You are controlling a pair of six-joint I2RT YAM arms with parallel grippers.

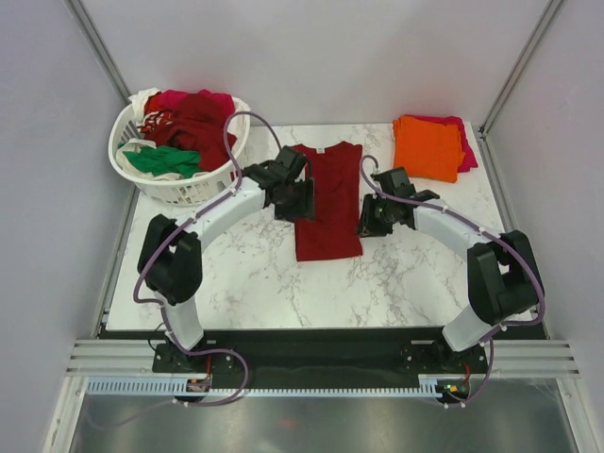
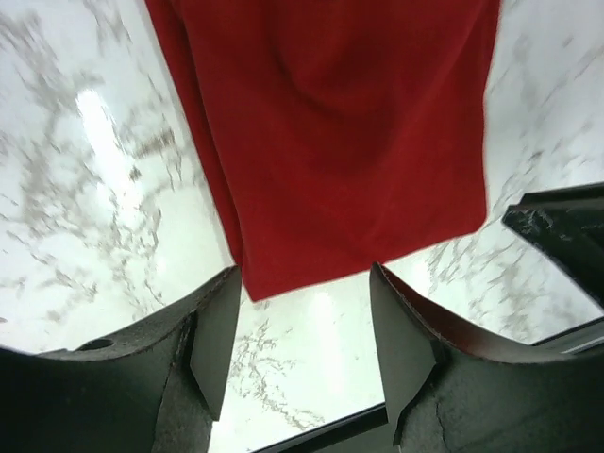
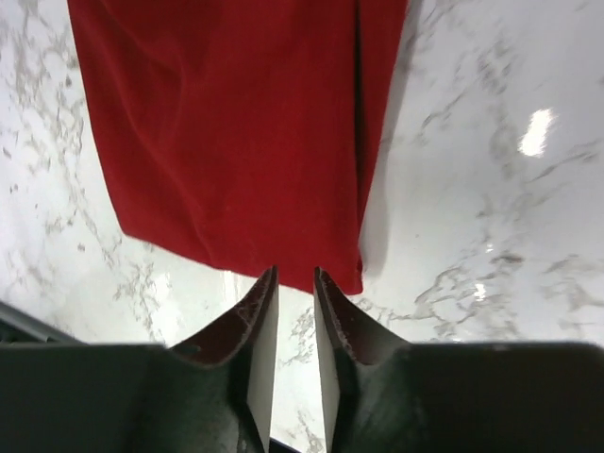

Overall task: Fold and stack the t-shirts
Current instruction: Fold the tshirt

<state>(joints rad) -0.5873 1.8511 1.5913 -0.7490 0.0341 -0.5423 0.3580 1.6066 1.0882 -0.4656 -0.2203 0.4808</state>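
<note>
Centre frame, the dark red t-shirt (image 1: 327,200) runs top-to-bottom between left gripper (image 2: 304,283) (wide) and right gripper (image 3: 294,283) (narrow, seemingly empty).

No writing, brand, number or sign can be read anywhere; the one label in sight, a small pale tag (image 1: 321,149) at the collar of the dark red t-shirt (image 1: 326,203), beyond the left gripper (image 1: 300,195) and the right gripper (image 1: 367,220), is too small to make out.

Dark red t-shirt (image 1: 327,203), folded lengthwise, flat; orange t-shirt (image 1: 427,146) — atop magenta t-shirt (image 1: 466,156)
</note>
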